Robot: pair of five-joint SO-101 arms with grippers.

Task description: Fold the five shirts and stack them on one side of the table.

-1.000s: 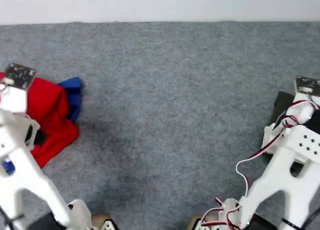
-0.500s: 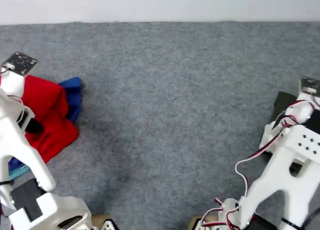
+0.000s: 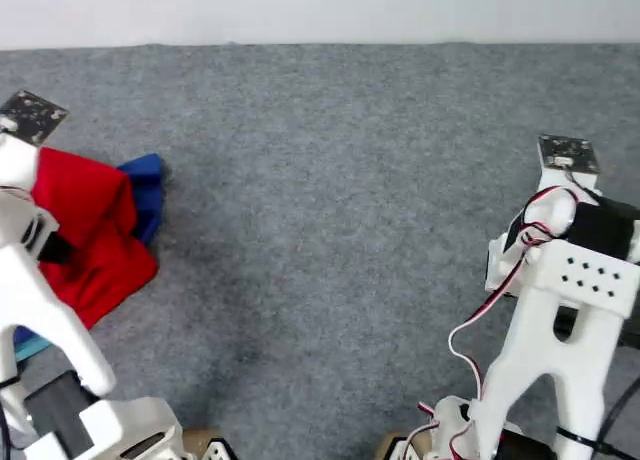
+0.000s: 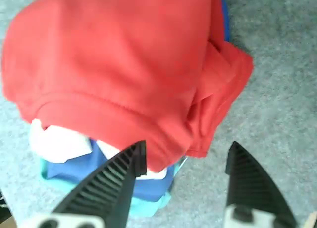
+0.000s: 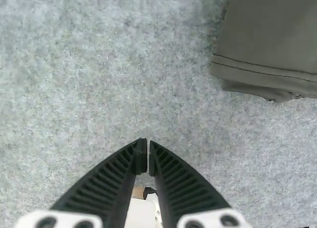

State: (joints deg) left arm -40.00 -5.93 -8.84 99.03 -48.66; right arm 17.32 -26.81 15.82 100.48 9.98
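Seemingly the job is well along but not finished. The left gripper [image 4: 187, 144] has its jaws wide apart with nothing between them, poised just above the near edge of the red shirt [image 4: 114, 54]. That shirt tops a pile at the left side of the table [image 3: 350, 180]. Under it sit a white shirt [image 4: 57, 141], a blue shirt [image 4: 74, 166] and, lowest, a teal shirt [image 4: 148, 208]. So four garments look gathered in one place. The red one lies loosely, with a bulging fold and a flap hanging off one side, so I judge it needs tidying before it counts as folded.

The right gripper [image 5: 147, 141] has its jaws pressed together, empty, over bare grey table. Near it, but apart from its tips, lies an olive shirt [image 5: 272, 39], showing a stitched hem; whether it is folded I cannot tell. It lies well apart from the pile, on the opposite side, and to my mind it is the one piece left to bring over and stack.

From the high view, the left arm [image 3: 40, 280] stands at the left edge, bent forward over the pile. The right arm [image 3: 560, 280] stands at the right edge, its wrist tipped down toward the table.
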